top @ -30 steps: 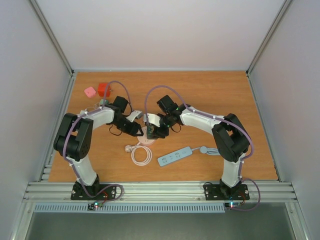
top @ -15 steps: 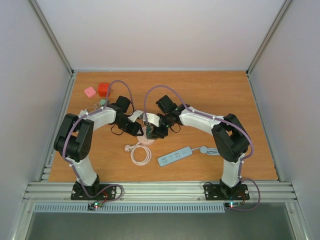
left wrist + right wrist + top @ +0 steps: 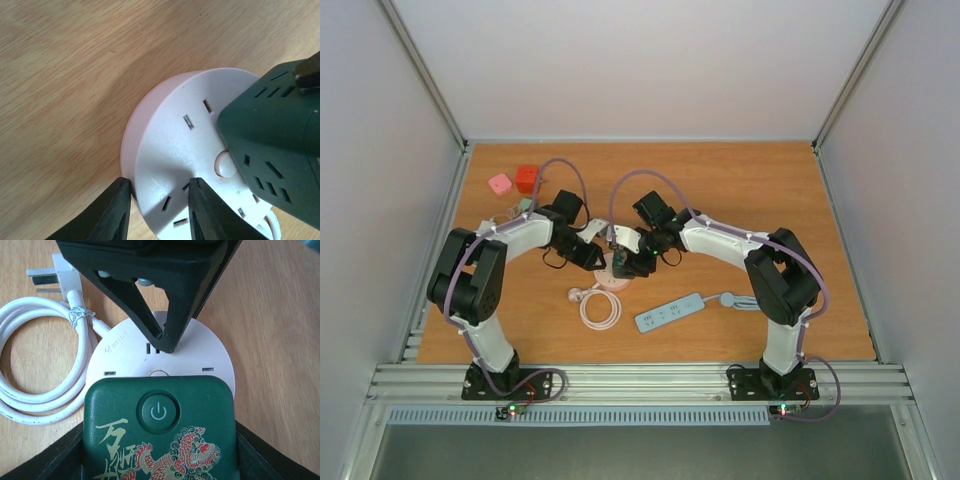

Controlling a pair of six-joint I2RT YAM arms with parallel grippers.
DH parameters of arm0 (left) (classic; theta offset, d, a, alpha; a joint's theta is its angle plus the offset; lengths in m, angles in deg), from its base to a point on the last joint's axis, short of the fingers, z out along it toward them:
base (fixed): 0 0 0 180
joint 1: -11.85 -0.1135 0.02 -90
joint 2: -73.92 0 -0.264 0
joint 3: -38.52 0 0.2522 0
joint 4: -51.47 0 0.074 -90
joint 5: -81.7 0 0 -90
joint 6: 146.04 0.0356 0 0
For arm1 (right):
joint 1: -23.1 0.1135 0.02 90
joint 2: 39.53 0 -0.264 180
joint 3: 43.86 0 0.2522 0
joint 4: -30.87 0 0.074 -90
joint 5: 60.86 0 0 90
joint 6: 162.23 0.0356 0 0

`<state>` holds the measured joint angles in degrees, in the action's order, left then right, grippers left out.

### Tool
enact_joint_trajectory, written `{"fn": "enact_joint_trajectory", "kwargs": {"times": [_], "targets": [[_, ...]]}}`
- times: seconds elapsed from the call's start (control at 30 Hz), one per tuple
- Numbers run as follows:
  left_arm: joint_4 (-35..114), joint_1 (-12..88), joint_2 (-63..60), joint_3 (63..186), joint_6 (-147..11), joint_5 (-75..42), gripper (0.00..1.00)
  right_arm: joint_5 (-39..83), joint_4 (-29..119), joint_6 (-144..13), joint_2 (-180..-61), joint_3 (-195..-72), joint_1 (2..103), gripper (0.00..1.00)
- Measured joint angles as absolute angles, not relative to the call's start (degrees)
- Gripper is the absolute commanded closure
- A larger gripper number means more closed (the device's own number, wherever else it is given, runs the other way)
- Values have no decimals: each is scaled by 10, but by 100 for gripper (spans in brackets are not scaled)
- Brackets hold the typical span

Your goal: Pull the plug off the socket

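1. The dark-green plastic plug [image 3: 159,435], a boxy block with a power symbol and a dragon motif, is seated in the round white socket [image 3: 200,355]. The socket has a pink base and lies flat on the wooden table [image 3: 280,315] between the two arms.
2. The plug is clamped by the right gripper [image 3: 159,462], a finger pressed to each side, so that it can be drawn straight off the face.
3. The socket's rim is straddled by the left gripper [image 3: 159,186], with one finger [image 3: 117,210] set outside the pink edge and the other on the white face. The jaws stand narrowly apart. Whether the rim is pinched or merely pressed down cannot be told from this close view.
4. That hold is judged to be an anchor, since the light disc might otherwise be lifted with the plug.
5. The coiled white cable [image 3: 45,385] lies just beside the socket.
6. The plug has not yet been parted from the socket.
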<state>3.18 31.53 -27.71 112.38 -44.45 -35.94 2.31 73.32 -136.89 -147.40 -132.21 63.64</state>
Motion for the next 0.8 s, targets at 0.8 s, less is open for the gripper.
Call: {"fn": "enact_joint_trajectory", "kwargs": {"times": [0.8], "targets": [[20,319,-285,1138,-440,-350,69,25,705,-1348,-1450,-1291,634,95]]}}
